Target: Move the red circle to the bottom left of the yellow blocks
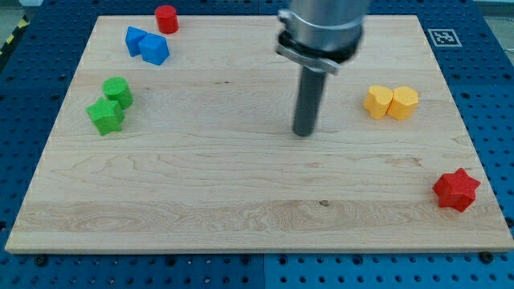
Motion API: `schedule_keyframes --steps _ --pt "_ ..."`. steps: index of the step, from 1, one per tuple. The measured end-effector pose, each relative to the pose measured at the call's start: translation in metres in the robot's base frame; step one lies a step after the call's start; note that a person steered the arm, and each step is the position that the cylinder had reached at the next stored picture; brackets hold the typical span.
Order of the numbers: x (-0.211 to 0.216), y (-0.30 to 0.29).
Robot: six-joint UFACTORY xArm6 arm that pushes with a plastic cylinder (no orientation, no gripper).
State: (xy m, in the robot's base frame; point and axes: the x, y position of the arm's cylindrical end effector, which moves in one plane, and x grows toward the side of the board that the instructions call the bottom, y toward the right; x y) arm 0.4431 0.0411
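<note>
The red circle stands near the board's top edge, left of centre. Two yellow blocks sit side by side at the view's right: a yellow heart and a yellow hexagon, touching. My tip rests on the board near the middle, well to the right of and below the red circle, and left of the yellow blocks. It touches no block.
Two blue blocks sit touching just below-left of the red circle. A green circle and a green star sit at the left. A red star lies at the lower right. The wooden board lies on a blue pegboard.
</note>
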Motion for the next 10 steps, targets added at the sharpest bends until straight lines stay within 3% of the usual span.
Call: schedule_keyframes --steps 1,3,5,7,9,10 --pt "-0.036 -0.066" --pt "-0.052 -0.091" --pt "-0.084 -0.168" --pt "-0.125 -0.283" --pt "-0.252 -0.322" --pt "-0.251 -0.321"
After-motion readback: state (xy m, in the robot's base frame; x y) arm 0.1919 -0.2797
